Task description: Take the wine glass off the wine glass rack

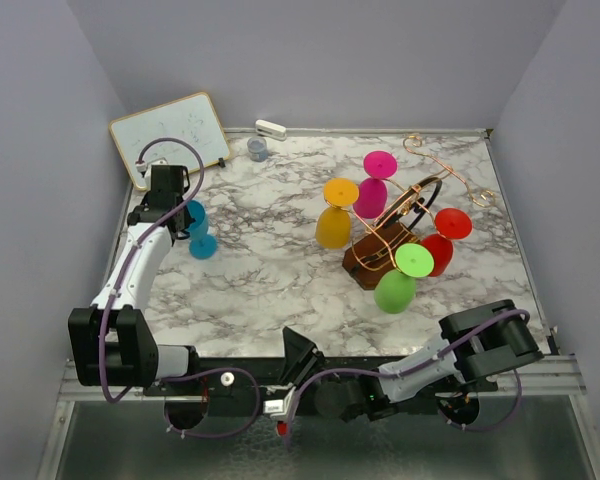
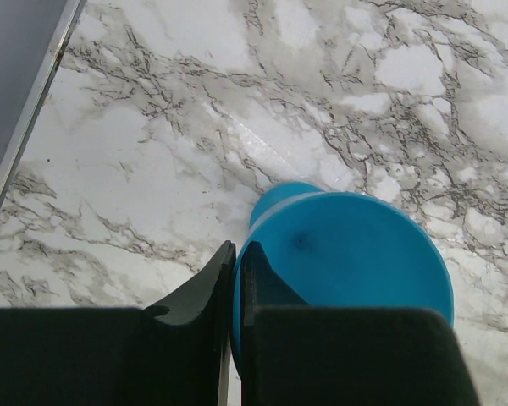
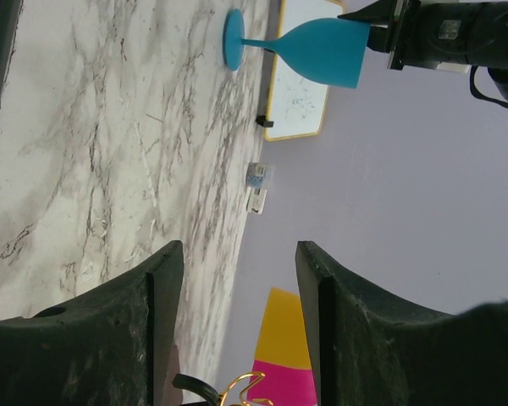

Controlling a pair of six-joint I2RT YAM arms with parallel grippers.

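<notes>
The blue wine glass (image 1: 197, 230) stands apart from the rack at the table's left, its foot (image 3: 234, 38) down at the marble. My left gripper (image 2: 234, 247) is shut on the rim of its bowl (image 2: 347, 254), with the blue wall pinched between the fingers. The copper wire wine glass rack (image 1: 420, 195) with its wooden base (image 1: 365, 262) sits right of centre. It carries yellow (image 1: 333, 226), magenta (image 1: 372, 196), red (image 1: 442, 246) and green (image 1: 397, 287) glasses. My right gripper (image 3: 239, 247) is open and empty near the front edge (image 1: 298, 352), facing the rack's wire (image 3: 245, 389).
A whiteboard (image 1: 170, 135) leans at the back left. A small grey-blue cup (image 1: 257, 149) and a white eraser (image 1: 271, 129) sit by the back wall. Purple walls close in the table on three sides. A metal rail runs along the left edge (image 2: 34, 110).
</notes>
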